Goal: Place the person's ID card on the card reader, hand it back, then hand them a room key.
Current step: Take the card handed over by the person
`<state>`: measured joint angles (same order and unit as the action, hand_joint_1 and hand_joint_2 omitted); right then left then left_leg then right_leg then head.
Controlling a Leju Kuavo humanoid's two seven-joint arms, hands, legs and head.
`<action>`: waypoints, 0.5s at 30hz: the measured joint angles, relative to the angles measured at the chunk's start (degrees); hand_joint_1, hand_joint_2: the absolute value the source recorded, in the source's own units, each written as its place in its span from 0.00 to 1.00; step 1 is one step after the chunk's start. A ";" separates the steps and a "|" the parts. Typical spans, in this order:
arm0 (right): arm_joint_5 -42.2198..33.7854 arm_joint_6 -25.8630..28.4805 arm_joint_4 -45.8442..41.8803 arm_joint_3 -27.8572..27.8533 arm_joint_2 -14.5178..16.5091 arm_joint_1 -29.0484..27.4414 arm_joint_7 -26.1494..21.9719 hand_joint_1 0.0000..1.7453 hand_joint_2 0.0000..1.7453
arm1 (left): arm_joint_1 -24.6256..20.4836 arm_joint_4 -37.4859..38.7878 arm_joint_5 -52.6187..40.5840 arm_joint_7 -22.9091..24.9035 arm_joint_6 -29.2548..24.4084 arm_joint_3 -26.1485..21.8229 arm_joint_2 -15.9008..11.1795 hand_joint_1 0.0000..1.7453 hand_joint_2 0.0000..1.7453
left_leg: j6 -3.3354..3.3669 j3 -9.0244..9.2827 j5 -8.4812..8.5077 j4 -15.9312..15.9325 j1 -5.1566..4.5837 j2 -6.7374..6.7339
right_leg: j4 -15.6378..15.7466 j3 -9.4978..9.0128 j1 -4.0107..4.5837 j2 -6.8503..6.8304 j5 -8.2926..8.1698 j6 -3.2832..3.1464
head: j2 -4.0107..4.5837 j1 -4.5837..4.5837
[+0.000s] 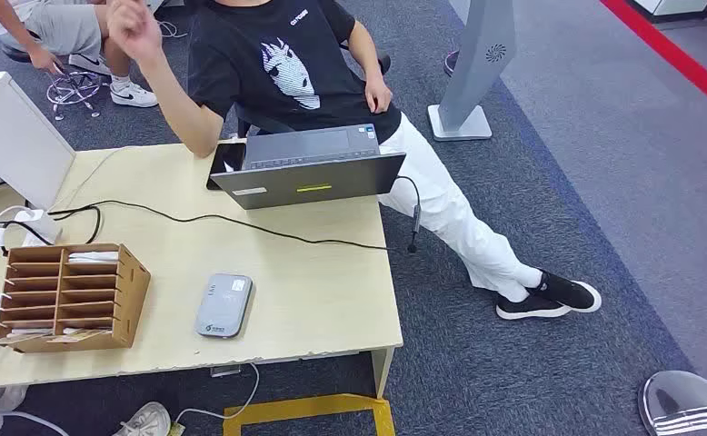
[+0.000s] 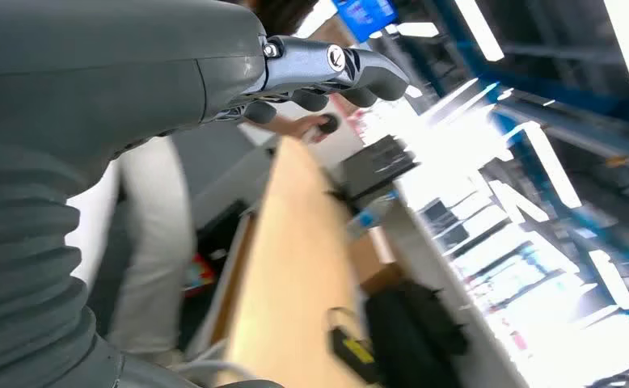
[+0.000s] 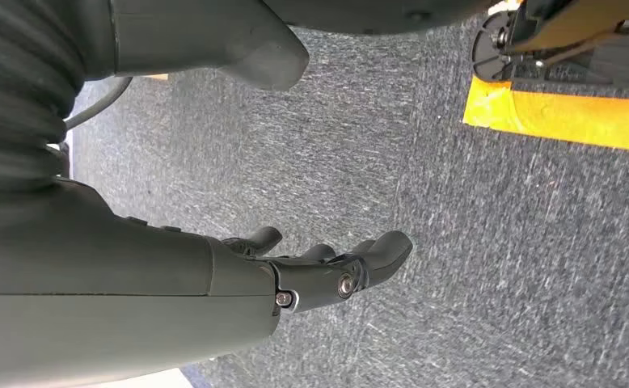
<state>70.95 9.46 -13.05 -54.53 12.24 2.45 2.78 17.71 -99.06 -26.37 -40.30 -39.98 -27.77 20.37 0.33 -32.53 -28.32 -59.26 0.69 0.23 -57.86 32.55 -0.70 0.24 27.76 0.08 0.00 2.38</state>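
The flat grey rounded-rectangle card reader (image 1: 224, 305) is shown lying on the pale wooden desk (image 1: 313, 282), near the desk's front edge and just beside the brown wooden pigeonhole rack (image 1: 70, 297). Nothing is seen on the reader, and no ID card can be made out in any view; whether the seated person (image 1: 277, 64) beyond the reader holds one cannot be told. The task is therefore judged to be at its outset, the card not yet received. The next move would call for one hand to be raised toward the person, across the reader, to take the card.

The left hand (image 2: 327, 77) is seen in the left wrist view, fingers loosely curled and grasping nothing. The right hand (image 3: 327, 271) is seen over grey carpet (image 3: 473, 242), likewise released and holding nothing.

In the rack, thin pale cards or slips are seen in several slots; these are presumed to be the room keys. A grey open laptop (image 1: 309, 165) stands on the desk beyond the reader, toward the person.
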 joint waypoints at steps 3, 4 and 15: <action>0.46 -0.18 0.00 0.01 0.00 0.05 0.02 0.00 1.00 | 0.20 -4.23 -1.27 0.00 -0.01 2.03 0.00 0.00 1.00 | 0.00 0.00 0.00 0.00 -0.01 0.00 | 0.00 -0.01 -0.01 0.00 0.00 0.00 | 0.00 -0.01; 0.69 -0.25 0.00 0.02 0.00 0.07 0.03 0.00 1.00 | 0.20 -6.05 -2.14 0.00 -0.01 3.08 0.00 0.00 1.00 | 0.00 0.00 0.00 0.00 -0.02 0.00 | 0.00 -0.01 -0.01 -0.01 0.00 0.00 | 0.00 -0.01; 3.58 -1.43 0.01 1.20 -0.12 0.41 -0.21 0.00 1.00 | -6.16 -10.67 -8.27 3.31 -0.02 7.49 -5.97 0.00 1.00 | -0.06 0.05 0.06 0.00 0.02 0.01 | -0.04 0.00 -0.01 -0.02 -0.02 -0.03 | 0.00 -0.01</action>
<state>74.53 8.04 -13.04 -53.33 12.12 2.87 2.57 11.55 -109.73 -34.64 -36.99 -40.00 -20.28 14.40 0.27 -32.48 -28.27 -59.26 0.71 0.25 -57.91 32.54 -0.71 0.23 27.74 0.05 0.00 2.38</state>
